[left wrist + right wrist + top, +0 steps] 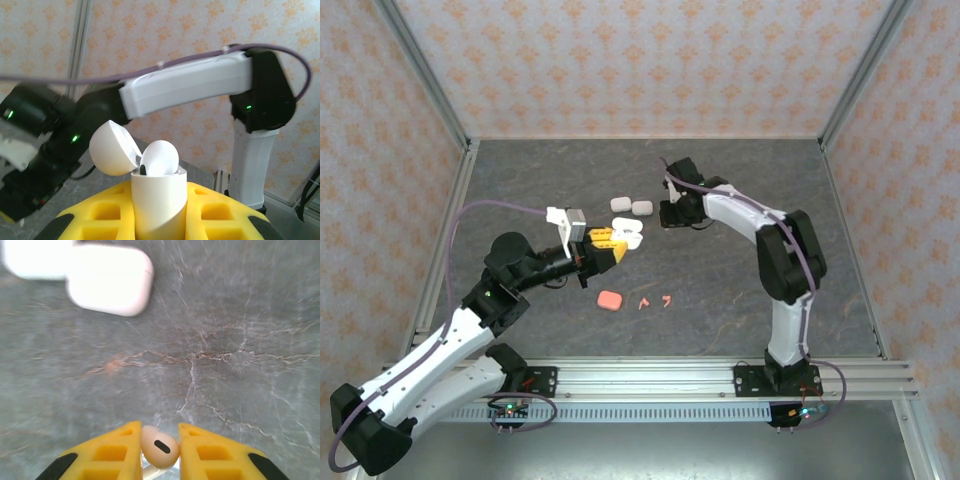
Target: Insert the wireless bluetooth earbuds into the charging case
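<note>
1. The left pincer [159, 220] is clamped around an open white charging case [159, 197], whose lid [112, 147] is tipped back.
2. Right of that case, the right pincer [160, 457] is closed on a white earbud [160, 444].
3. Beyond the case, two closed white cases [620, 203] lie on the bench [750, 180]. On its near side are a pink case [610, 300] and two coral earbuds [642, 301].

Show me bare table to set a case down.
Free: the table's far-left corner, left of the two closed white cases; and the patch between the coral earbuds and the right arm. Crowded: the middle, where the left hand holds the open case near the right hand, with the pink case just nearer.
</note>
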`<state>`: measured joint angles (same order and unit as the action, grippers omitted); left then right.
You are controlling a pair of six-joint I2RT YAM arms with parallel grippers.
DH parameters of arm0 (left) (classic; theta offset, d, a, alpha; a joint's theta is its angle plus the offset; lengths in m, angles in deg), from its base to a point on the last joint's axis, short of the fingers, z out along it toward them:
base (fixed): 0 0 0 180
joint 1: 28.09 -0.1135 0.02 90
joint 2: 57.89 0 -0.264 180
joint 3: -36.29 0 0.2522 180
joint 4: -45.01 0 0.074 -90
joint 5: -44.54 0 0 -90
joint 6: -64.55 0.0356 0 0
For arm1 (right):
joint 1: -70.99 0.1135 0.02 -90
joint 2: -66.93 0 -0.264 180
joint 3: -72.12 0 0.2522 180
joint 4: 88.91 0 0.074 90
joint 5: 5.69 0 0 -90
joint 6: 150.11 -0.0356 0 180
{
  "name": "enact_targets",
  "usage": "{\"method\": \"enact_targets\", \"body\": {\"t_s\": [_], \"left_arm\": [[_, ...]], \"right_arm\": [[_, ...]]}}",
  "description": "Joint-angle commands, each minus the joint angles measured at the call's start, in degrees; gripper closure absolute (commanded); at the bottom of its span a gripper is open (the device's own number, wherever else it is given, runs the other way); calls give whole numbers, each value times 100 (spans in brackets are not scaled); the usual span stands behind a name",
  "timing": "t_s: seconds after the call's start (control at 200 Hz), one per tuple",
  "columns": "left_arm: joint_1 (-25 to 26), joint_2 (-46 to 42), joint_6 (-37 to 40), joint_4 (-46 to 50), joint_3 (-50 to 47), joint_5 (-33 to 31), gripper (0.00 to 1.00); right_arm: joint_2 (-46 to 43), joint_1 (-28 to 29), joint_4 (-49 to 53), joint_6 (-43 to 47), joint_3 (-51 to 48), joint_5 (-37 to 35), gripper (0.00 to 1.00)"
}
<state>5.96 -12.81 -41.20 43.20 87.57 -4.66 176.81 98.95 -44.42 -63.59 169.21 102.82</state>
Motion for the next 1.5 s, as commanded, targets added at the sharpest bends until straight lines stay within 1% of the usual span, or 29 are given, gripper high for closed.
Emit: {"method": "enact_targets", "body": {"t_s": [0.0,0.14,0.33,0.445,0.686,0.831,1.036,1.496], "left_arm": [[34,98,-222,-493,-40,-90,100],[32,397,-494,-887,-43,95,100],[37,896,-827,-1334,-18,226,100],[32,1158,-963,-1515,25,241,100],[32,1553,-1156,-1645,156,306,100],[32,1674,-1255,-1769,175,316,100],[29,1646,-1264,-1726,177,280,100],[32,1539,-1220,-1660,146,183,100]], "right_arm": [[-869,25,-422,236,-326,119,80],[-1851,53,-870,305,-872,474,80],[-3039,159,-1247,370,-1345,882,80],[-3624,332,-1313,581,-1474,866,80],[-4555,789,-1405,1180,-1616,468,79],[-4734,1035,-1464,1428,-1675,369,79],[-4679,1302,-1497,1606,-1758,170,79],[-4603,1396,-1398,1480,-1916,301,79]]}}
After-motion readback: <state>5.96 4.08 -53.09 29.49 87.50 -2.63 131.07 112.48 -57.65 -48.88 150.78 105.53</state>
